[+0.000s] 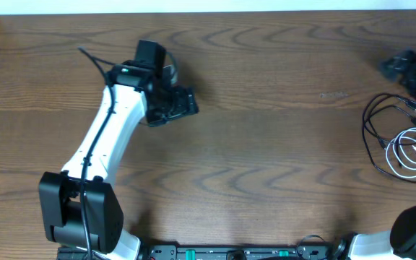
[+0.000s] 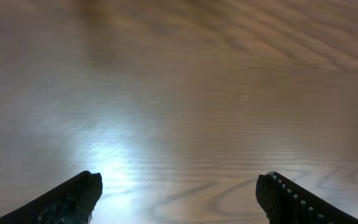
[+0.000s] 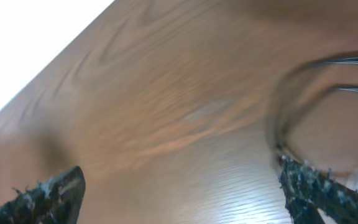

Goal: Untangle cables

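left claw (image 2: 179, 183) was spread wide, nothing between its fingers; cables (image 1: 399, 139) lay well apart from it. right claw (image 3: 179, 182) was spread too: black cable (image 3: 278, 124) looped just beside one finger (image 3: 316, 190), white coil (image 1: 410, 152) near, nothing pinched.

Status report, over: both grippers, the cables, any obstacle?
Left gripper open, empty. Right gripper open, beside the cables. Cables looped together at far right, ungripped. No obstacle seen.

Left gripper (image 2: 179, 182): two black fingers (image 2: 67, 200) at the bottom corners, spread wide, nothing between them. Wooden table (image 2: 185, 74): brown grain, fills everything beyond the gripper. Glare patch (image 2: 114, 152): white, on the table just above the left-hand finger.
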You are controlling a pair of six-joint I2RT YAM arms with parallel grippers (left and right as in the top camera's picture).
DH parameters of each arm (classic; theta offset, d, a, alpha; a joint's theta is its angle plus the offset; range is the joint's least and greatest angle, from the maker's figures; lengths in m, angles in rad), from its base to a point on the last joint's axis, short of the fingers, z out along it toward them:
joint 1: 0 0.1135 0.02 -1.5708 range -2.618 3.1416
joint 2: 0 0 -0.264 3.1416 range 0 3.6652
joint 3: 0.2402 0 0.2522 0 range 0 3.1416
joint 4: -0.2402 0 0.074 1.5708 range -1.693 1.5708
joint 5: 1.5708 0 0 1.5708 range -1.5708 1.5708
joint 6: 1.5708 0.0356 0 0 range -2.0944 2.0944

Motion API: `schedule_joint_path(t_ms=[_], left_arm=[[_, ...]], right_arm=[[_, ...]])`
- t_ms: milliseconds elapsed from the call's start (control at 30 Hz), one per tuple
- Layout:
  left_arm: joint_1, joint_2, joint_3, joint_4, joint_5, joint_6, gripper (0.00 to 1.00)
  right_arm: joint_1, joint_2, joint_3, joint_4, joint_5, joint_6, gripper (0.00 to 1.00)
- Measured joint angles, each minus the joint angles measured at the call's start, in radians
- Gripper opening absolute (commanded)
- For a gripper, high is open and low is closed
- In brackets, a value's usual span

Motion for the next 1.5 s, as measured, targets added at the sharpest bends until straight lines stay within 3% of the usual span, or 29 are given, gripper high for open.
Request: schedule_joint_path(t_ms=[167, 333, 467, 900, 1133, 1367, 1500], left_arm=[[-0.097, 0.000, 0.000, -0.019, -0.165, 0.000, 0.93], [-0.106, 0.000, 0.000, -0.097, -0.393, 0.000, 0.96], [-0.092, 0.000, 0.000, -0.147, -0.479, -0.021, 0.96], [-0.078, -0.001, -0.002, -0.468, -0.515, -0.105, 0.97], [-0.078, -0.196, -0.158, -0.336, -0.520, -0.111, 0.97], [-0.078, -0.696, -0.408, -0.117, -0.557, -0.113, 0.97], [-0.077, -0.952, -0.456, -0.086, -0.562, -0.113, 0.97]], right_arm=[[0.186, 0.042, 0.000, -0.049, 0.014, -0.135, 0.99], [0.359, 0.127, 0.000, -0.104, 0.235, -0.182, 0.99], [0.488, 0.238, 0.000, -0.172, 0.365, -0.191, 0.99], [0.521, 0.259, -0.004, -0.385, 0.365, -0.156, 0.99], [0.520, -0.036, -0.110, -0.225, 0.391, -0.153, 0.99], [0.520, -0.522, -0.498, 0.058, 0.423, -0.153, 0.99], [0.520, -0.803, -0.682, 0.108, 0.429, -0.153, 0.99]])
